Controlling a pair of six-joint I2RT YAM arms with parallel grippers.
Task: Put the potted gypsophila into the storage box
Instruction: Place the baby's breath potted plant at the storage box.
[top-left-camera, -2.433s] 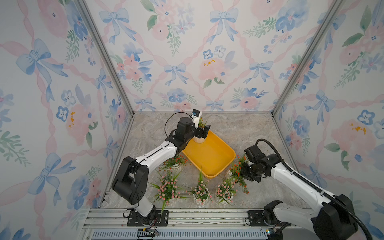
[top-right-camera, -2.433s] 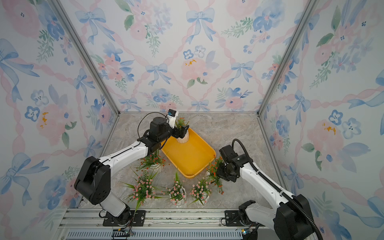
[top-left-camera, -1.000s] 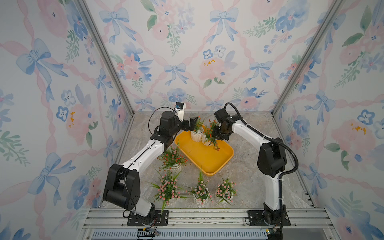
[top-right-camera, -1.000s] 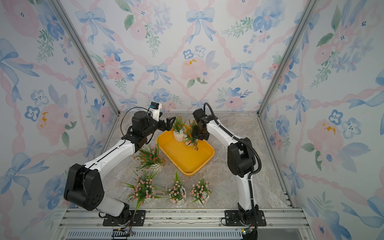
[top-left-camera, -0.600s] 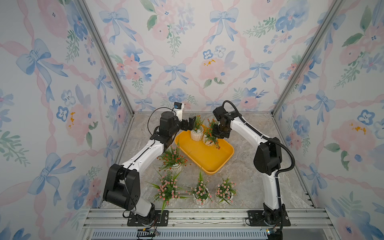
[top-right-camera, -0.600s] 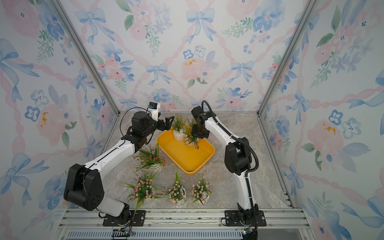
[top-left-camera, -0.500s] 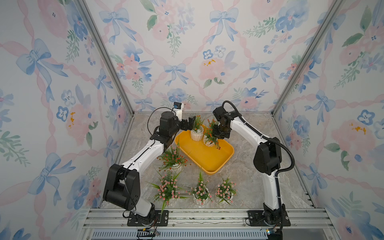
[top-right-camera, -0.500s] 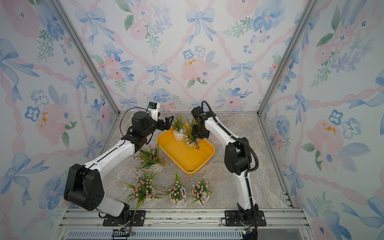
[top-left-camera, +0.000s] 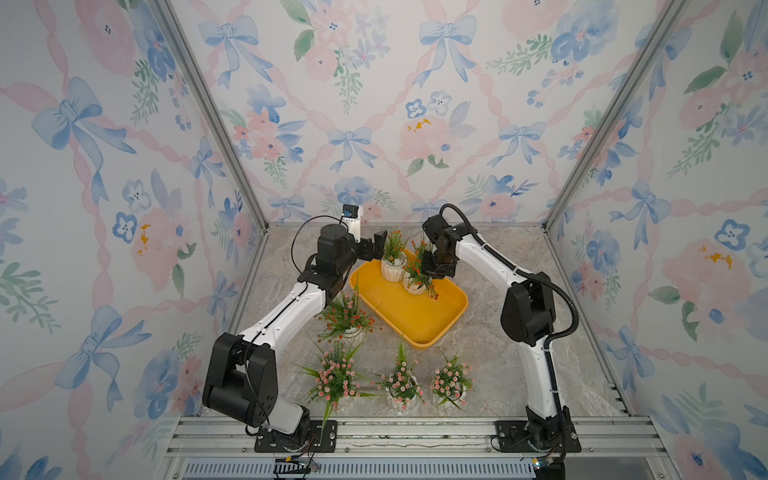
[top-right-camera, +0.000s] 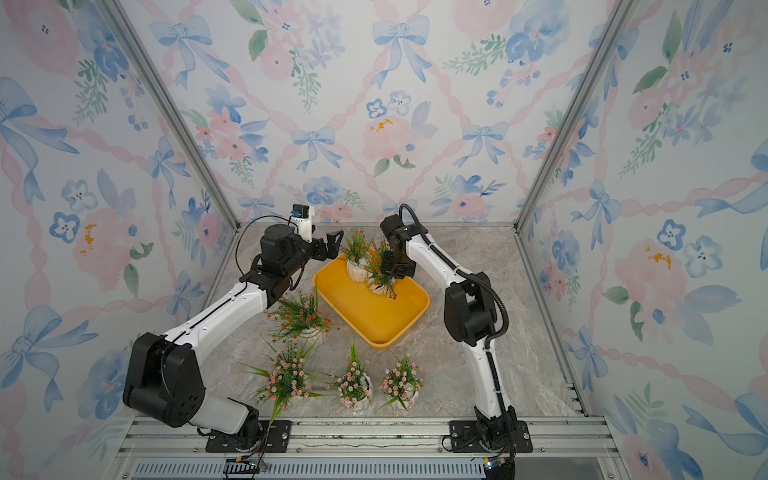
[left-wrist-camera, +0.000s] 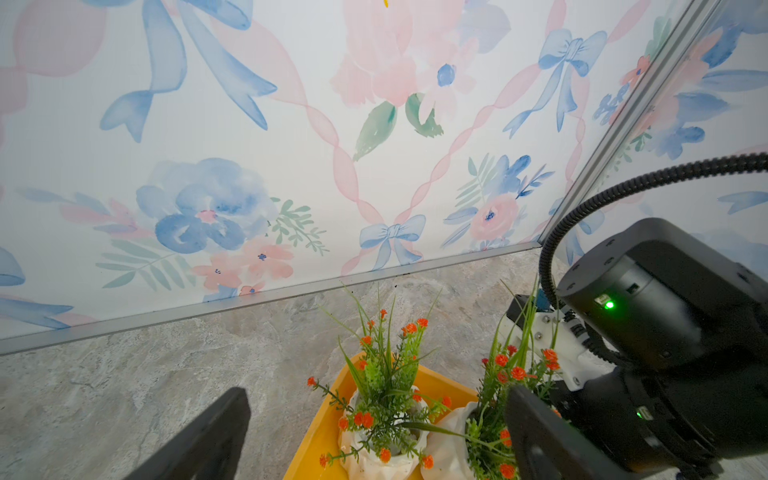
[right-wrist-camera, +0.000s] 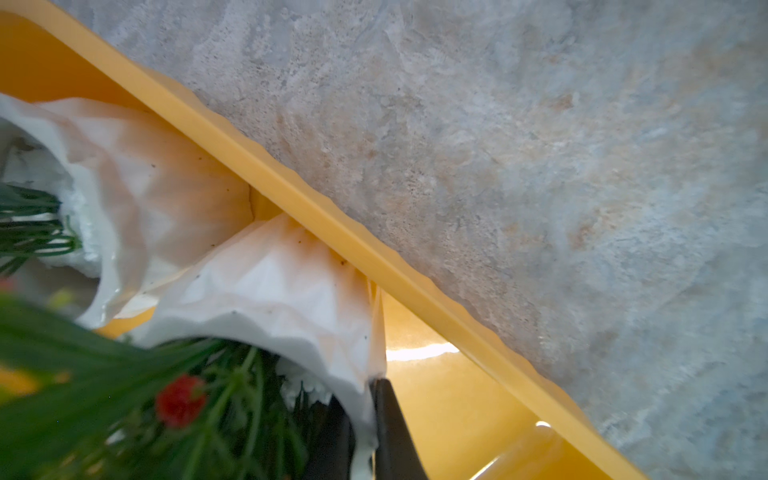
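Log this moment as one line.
left gripper open, beside placed pot | right gripper shut on second pot rim, inside storage box | four pots outside

With left fingers (left-wrist-camera: 199, 440) spread wide, right fingers (right-wrist-camera: 392, 432) clamp tight.

Two potted gypsophila (top-left-camera: 393, 266) sit in the yellow storage box (top-left-camera: 415, 320), four outside.

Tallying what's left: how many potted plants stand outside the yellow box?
4. An orange-red plant stands beside the yellow box; nearer the front: left pink plant, middle pink plant, right pink plant. None seems hidden.
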